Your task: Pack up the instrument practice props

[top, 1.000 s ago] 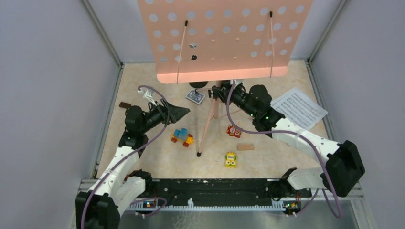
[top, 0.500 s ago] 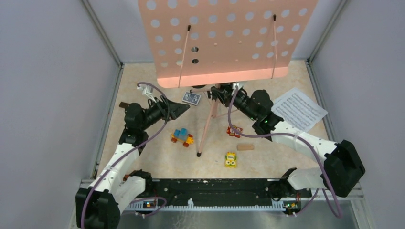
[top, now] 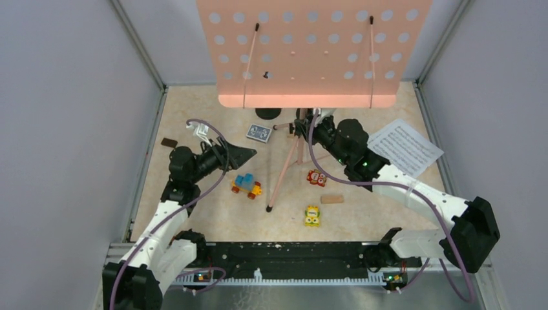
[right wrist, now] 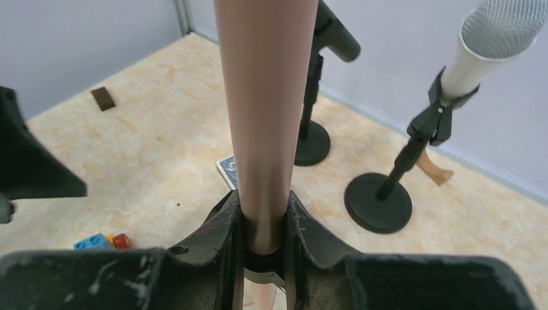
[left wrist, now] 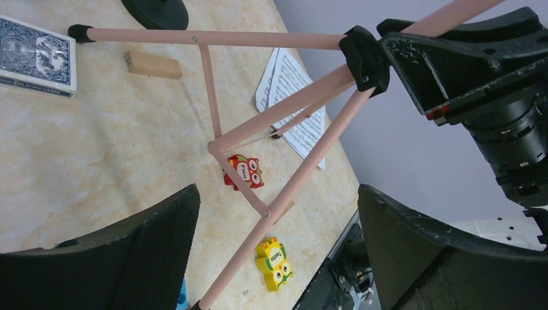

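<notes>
You've barely begun: your right gripper (right wrist: 263, 234) has its jaws pinching the pole of the pink music stand (top: 310, 51), legs unfolded, at the far middle of the desk (top: 220, 213). Your left gripper (left wrist: 278, 223) hovers to its left, jaws spread wide and empty. The sheet music (top: 404, 147) lies loose at the far right, and the white microphone (right wrist: 496, 32) and dark microphone (right wrist: 335, 35) sit in their holders (right wrist: 378, 203) beyond the stand, so I judge nothing packed yet.
</notes>
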